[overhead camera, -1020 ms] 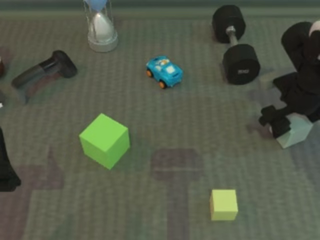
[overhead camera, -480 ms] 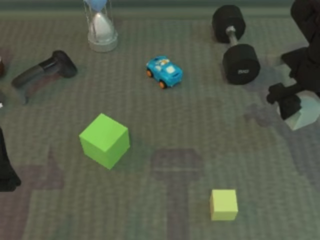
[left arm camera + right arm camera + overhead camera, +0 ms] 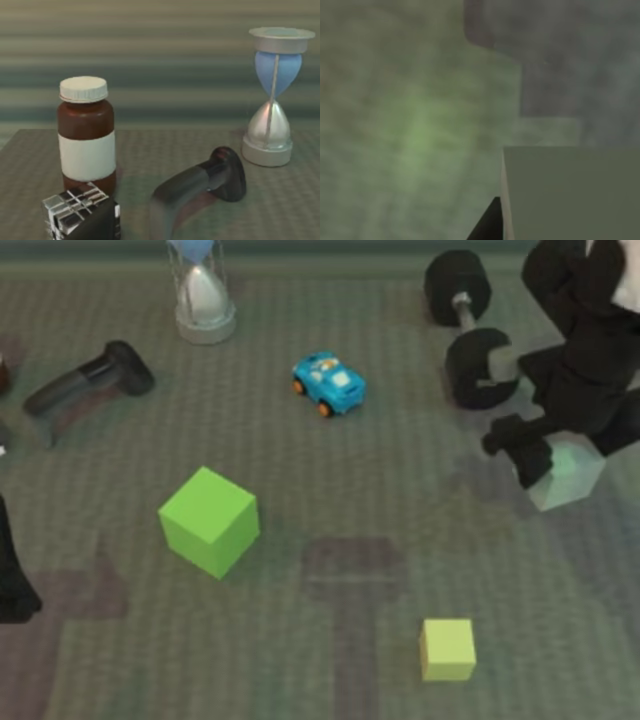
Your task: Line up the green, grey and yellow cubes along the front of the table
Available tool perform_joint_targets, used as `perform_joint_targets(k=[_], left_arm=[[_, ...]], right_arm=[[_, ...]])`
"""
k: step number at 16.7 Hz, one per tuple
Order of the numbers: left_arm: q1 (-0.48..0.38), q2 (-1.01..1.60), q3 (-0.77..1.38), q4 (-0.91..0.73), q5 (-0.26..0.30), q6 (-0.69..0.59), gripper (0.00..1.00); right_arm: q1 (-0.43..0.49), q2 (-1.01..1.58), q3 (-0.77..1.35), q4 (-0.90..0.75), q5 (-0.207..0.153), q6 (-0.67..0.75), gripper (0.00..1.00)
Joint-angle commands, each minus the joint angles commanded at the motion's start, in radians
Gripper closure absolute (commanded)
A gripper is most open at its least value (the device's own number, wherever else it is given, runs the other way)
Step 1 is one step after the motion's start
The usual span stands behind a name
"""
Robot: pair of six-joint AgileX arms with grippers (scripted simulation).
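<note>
The large green cube (image 3: 208, 520) rests on the table (image 3: 330, 480) left of centre. Near the front edge, right of centre, sits the small yellow cube (image 3: 447, 649). At the right side my right gripper (image 3: 548, 458) is shut on the pale grey cube (image 3: 570, 478), which hangs above the table. In the right wrist view the grey cube (image 3: 570, 192) fills the corner beside one dark fingertip (image 3: 487, 225). My left arm (image 3: 12, 580) is parked at the table's left edge.
Along the back stand an hourglass (image 3: 204, 295), a blue toy car (image 3: 329, 382) and a black dumbbell (image 3: 468, 330), close to the right arm. A black handheld scanner (image 3: 90, 380) lies at the back left, with a brown bottle (image 3: 86, 135) and a puzzle cube (image 3: 75, 212) near it.
My right gripper lifted the grey cube off the table, then carried it leftward. The green and yellow cubes and the left arm have not moved.
</note>
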Motion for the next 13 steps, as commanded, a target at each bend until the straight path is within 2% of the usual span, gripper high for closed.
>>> perform_joint_targets(k=[3, 9, 13], left_arm=[[0.000, 0.000, 0.000, 0.000, 0.000, 0.000, 0.00], [0.000, 0.000, 0.000, 0.000, 0.000, 0.000, 0.00], [0.000, 0.000, 0.000, 0.000, 0.000, 0.000, 0.00]], right_arm=[[0.132, -0.013, -0.012, -0.013, 0.003, 0.207, 1.00], [0.427, -0.060, -0.058, -0.033, 0.006, 0.719, 1.00], [0.563, -0.107, -0.084, -0.026, 0.013, 0.916, 1.00]])
